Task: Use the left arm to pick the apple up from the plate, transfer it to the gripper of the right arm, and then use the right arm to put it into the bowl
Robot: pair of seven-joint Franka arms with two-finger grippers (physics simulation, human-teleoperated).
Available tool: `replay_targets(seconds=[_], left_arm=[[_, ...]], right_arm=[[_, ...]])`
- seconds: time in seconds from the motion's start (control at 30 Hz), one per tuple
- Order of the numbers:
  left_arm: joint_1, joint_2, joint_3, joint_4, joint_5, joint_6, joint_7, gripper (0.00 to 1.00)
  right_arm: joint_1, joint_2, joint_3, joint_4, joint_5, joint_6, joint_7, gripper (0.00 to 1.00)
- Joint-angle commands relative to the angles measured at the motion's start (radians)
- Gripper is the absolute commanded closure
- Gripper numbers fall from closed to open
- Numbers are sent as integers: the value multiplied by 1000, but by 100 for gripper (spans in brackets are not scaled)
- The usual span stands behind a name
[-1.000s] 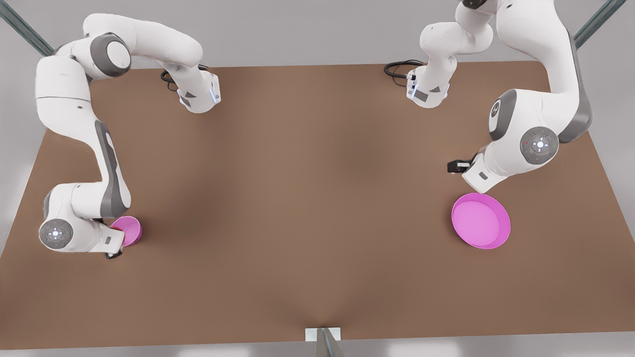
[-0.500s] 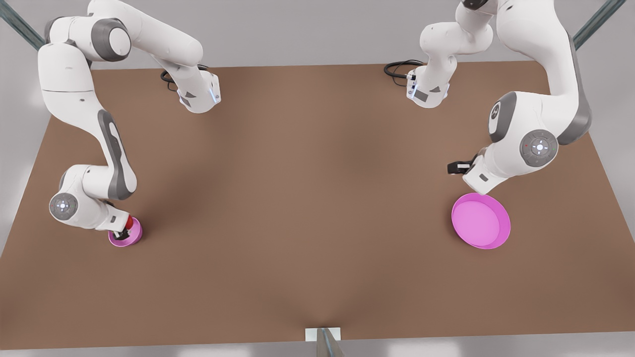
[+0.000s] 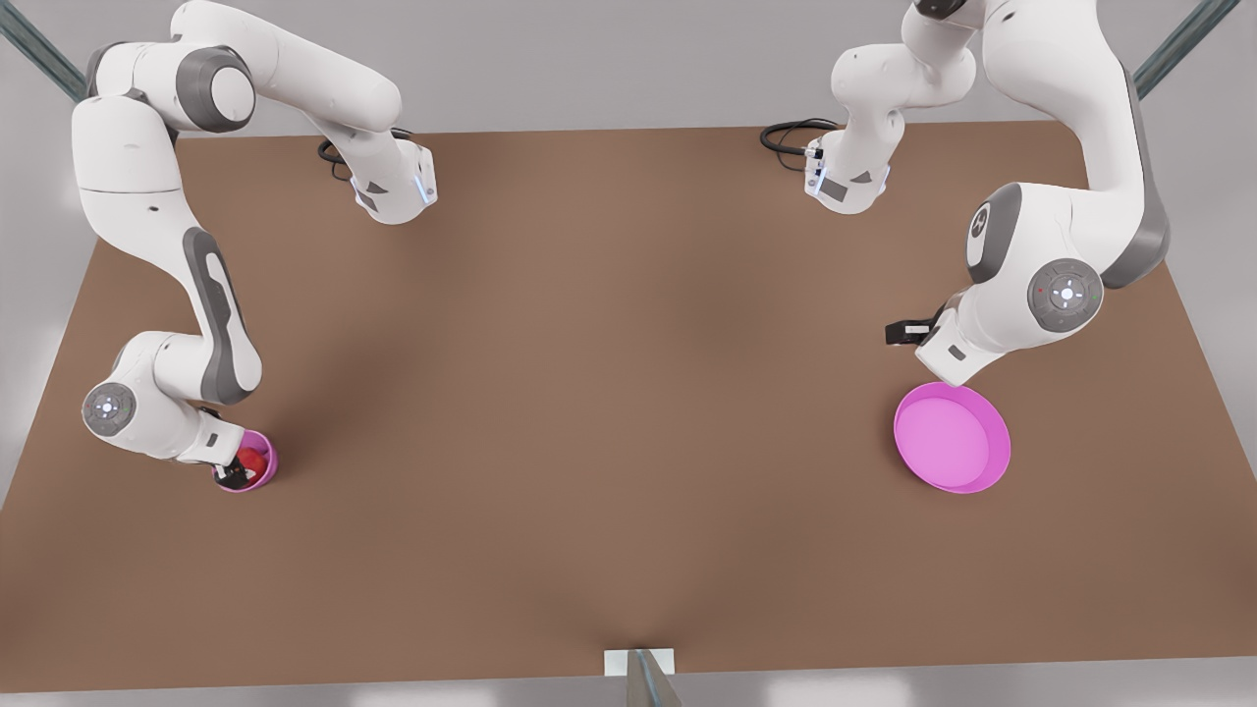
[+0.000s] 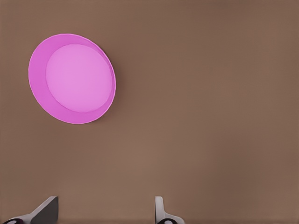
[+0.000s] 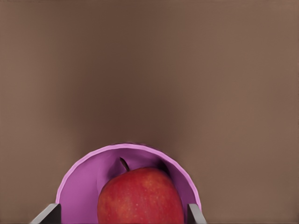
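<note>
Right end effector (image 3: pixel 232 473) is hanging over the bowl (image 3: pixel 261 475) at the front view's left, fingers (image 5: pixel 194 213) spread wide to either side of the apple (image 5: pixel 140 196). The apple is sitting inside the bowl; the fingers do not appear to be touching it, so you are judging the release as done. Lift straight up before swinging away, so neither finger is catching the bowl rim and tipping it on the bench (image 3: pixel 609 393).

Left end effector (image 4: pixel 105 212) is waiting above bare bench near the empty plate (image 3: pixel 953 437), fingers parted, holding nothing. Leave it parked.
</note>
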Motion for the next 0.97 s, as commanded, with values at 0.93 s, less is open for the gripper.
replay_targets(seconds=[0.93], left_arm=[[0, 2, 0, -4, 1, 2, -6, 0]], right_arm=[[517, -512, -271, 194, 195, -843, 2240, 0]])
